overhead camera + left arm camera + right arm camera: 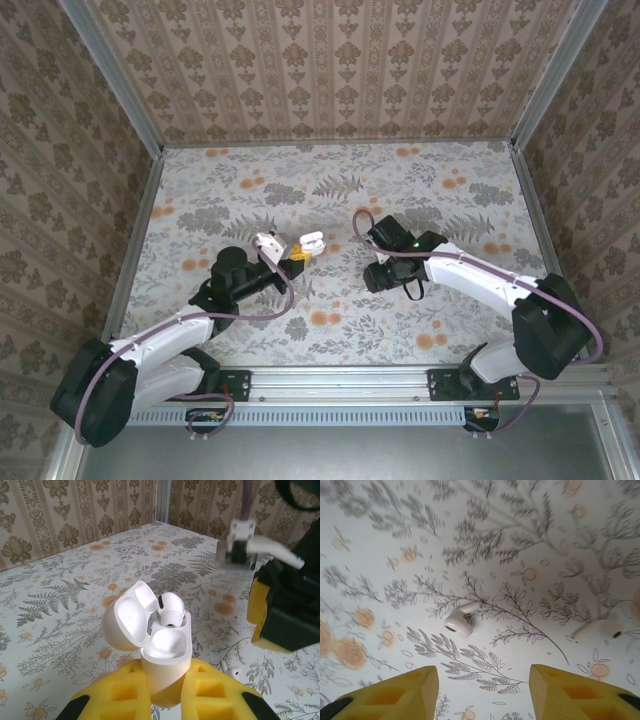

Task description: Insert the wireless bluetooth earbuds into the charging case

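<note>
My left gripper [167, 666] is shut on the base of the charging case [165, 650], a glossy white case held upright with its lid swung open to the left. One white earbud [170, 610] stands in the far socket and the near socket is bare. In the top view the case [313, 241] sits at the tip of the left gripper [296, 258]. My right gripper [482, 675] hangs open over the table with nothing between its fingers. A loose earbud [459, 621] lies on the cloth just ahead of it, left of centre.
A second small white stemmed piece [599, 629] lies to the right of the right gripper's fingers. A loose white earbud [233, 671] lies on the cloth beside the left gripper, below a yellow-and-black finger [280, 612] of the right gripper. Patterned walls [340, 70] enclose the floral table [340, 330].
</note>
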`<action>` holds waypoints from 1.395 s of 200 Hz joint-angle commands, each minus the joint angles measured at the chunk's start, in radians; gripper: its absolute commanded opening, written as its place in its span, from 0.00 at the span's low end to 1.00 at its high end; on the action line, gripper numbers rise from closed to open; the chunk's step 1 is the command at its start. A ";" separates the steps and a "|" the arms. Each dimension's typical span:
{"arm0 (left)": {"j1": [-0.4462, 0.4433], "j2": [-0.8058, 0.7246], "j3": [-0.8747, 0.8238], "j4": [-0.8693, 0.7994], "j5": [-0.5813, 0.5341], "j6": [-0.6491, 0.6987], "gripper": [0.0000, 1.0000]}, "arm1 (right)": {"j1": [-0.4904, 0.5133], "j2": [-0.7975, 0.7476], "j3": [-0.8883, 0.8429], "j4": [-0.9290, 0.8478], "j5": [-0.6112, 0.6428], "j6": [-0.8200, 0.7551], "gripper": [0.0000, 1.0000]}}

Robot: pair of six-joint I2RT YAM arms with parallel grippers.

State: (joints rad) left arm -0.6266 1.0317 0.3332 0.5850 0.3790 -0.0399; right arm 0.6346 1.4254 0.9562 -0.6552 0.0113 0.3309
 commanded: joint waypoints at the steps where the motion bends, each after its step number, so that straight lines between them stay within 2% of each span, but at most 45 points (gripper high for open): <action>1: 0.007 -0.012 -0.010 0.013 -0.017 0.016 0.00 | 0.004 -0.010 0.023 -0.052 0.016 0.153 0.50; 33: 0.007 -0.005 -0.010 0.016 -0.012 0.013 0.00 | 0.004 0.021 -0.017 0.026 -0.044 0.208 0.46; 84: 0.006 -0.002 -0.014 0.013 0.000 0.009 0.00 | 0.032 0.104 0.001 0.048 -0.056 0.076 0.38; 117: 0.006 -0.005 -0.021 0.016 -0.002 0.000 0.00 | 0.042 0.203 0.062 -0.037 -0.057 0.078 0.36; 150: 0.007 -0.007 -0.022 0.018 -0.002 -0.001 0.00 | 0.058 0.220 0.041 -0.002 -0.083 0.085 0.40; 243: 0.007 -0.021 -0.027 0.010 -0.006 -0.002 0.00 | 0.144 0.201 0.031 0.029 0.161 0.013 0.37; 279: 0.007 -0.031 -0.027 0.003 -0.008 -0.002 0.00 | 0.161 0.198 0.024 0.064 0.190 -0.010 0.35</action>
State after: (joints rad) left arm -0.6266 1.0241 0.3138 0.5747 0.3691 -0.0402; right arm 0.7803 1.6447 0.9913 -0.6212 0.1337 0.3538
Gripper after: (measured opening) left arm 0.129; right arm 0.358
